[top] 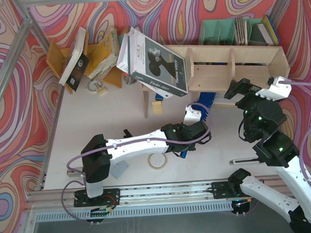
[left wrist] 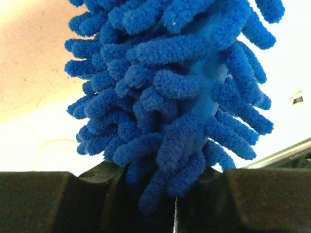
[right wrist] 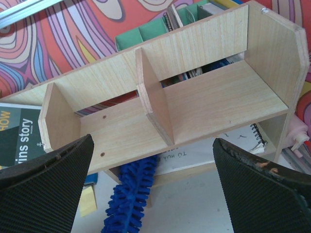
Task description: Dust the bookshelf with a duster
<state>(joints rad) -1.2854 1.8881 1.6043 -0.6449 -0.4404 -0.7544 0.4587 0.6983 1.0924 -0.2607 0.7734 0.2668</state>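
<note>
The duster (right wrist: 129, 199) lies low, its fluffy blue head pushed in under the front edge of the bookshelf (right wrist: 204, 102), about beneath the upright divider. The upper board, with its open compartments, looks to me not yet reached. The left tool (left wrist: 155, 199) is clamped on the duster right where the fluff begins, so strands spill over its fingers (left wrist: 39, 199). That is a short, stiff hold, which I'd judge good for pressing but poor for reach. The right tool (right wrist: 153, 145) hangs wide open and empty just in front of the shelf. To do this sweep well, I would draw the head along the boards with light pressure, laying the fluff flat on the wood rather than jabbing tip-first. It should lift over each upright instead of ramming it. A spiral notebook (right wrist: 228, 145) lies on the shelf's lower board, to the right of the head. A big book (top: 158, 64) leans at the shelf's left end. A hard stroke could shove either one, so the free arm might steady the shelf.
</note>
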